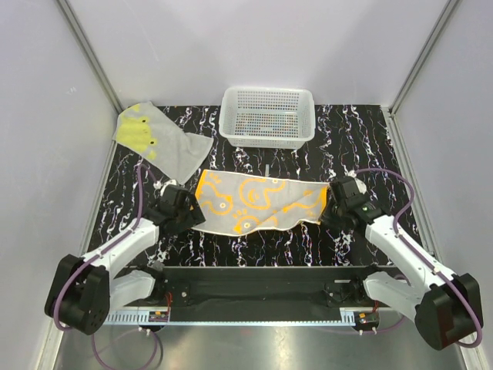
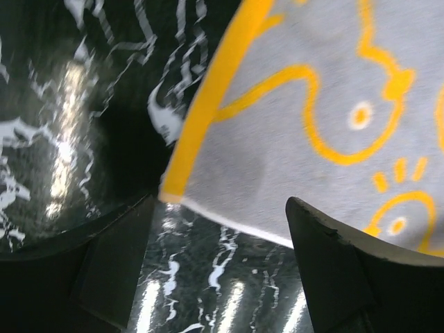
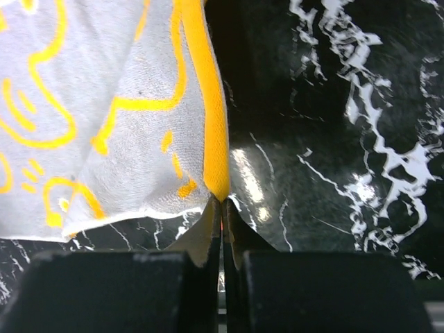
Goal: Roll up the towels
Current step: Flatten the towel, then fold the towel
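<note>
From above, my wrists cover both sets of fingertips. Each wrist camera cuts the orange towel (image 1: 258, 202) off at the frame, so up close I see only its near corners. How much cloth sits inside my right gripper (image 3: 222, 208) is hidden: its jaws are pressed together on the near right corner, the orange hem running into the seam. My left gripper (image 2: 220, 222) is spread, one jaw on either side of the near left corner; whether they touch it I cannot tell. The towel lies spread across the middle of the table (image 1: 370, 139), between my two grippers. There are two towels: the grey towel (image 1: 158, 139) is at the far left corner. One basket (image 1: 266, 132) stands mid far edge.
</note>
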Robot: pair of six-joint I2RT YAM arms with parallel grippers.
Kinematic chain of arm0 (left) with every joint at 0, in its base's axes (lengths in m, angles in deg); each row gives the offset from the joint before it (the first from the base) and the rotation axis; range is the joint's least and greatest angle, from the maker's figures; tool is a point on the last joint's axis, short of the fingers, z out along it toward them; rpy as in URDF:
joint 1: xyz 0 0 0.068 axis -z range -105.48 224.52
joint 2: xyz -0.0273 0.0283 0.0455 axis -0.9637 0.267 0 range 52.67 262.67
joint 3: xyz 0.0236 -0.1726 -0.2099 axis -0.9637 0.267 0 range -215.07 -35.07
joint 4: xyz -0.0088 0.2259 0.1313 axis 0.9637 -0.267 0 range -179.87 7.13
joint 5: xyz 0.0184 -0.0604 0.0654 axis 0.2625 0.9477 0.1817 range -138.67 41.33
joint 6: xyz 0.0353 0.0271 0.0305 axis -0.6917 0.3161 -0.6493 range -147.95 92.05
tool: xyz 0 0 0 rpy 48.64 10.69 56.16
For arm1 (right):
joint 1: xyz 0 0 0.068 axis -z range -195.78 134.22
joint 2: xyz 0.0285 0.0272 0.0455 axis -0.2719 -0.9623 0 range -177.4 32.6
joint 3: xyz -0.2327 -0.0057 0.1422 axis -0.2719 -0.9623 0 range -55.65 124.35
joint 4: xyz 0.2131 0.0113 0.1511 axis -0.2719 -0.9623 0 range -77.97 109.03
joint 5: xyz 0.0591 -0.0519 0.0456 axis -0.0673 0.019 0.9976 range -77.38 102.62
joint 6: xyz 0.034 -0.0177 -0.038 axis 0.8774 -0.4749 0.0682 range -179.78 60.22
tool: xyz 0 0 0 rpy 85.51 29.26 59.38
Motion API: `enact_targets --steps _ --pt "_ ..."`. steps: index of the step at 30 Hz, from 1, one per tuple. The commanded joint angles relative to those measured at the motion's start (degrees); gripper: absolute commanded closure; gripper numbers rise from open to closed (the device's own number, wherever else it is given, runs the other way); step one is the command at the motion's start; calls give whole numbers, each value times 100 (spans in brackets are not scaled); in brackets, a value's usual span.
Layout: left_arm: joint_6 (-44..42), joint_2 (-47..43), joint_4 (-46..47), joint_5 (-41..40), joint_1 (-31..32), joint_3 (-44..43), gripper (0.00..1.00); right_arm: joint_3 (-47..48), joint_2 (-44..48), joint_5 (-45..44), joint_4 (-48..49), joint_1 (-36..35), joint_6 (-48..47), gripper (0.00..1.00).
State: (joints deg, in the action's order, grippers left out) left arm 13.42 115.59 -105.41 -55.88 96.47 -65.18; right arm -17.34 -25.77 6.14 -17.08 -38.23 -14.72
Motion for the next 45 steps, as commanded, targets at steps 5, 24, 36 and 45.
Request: enact_targets --steps 5,24,36,45 --pt "416 220 189 333 -77 330 19 -174 466 -117 -650 145 442 100" --pt "258 609 594 527 -77 462 100 -508 1196 -178 -914 145 759 100" --pt "363 -1001 -742 421 -42 199 100 -411 1487 -354 -1284 145 970 100" --pt "83 -298 -760 114 -60 -705 100 203 486 -599 -889 145 531 100"
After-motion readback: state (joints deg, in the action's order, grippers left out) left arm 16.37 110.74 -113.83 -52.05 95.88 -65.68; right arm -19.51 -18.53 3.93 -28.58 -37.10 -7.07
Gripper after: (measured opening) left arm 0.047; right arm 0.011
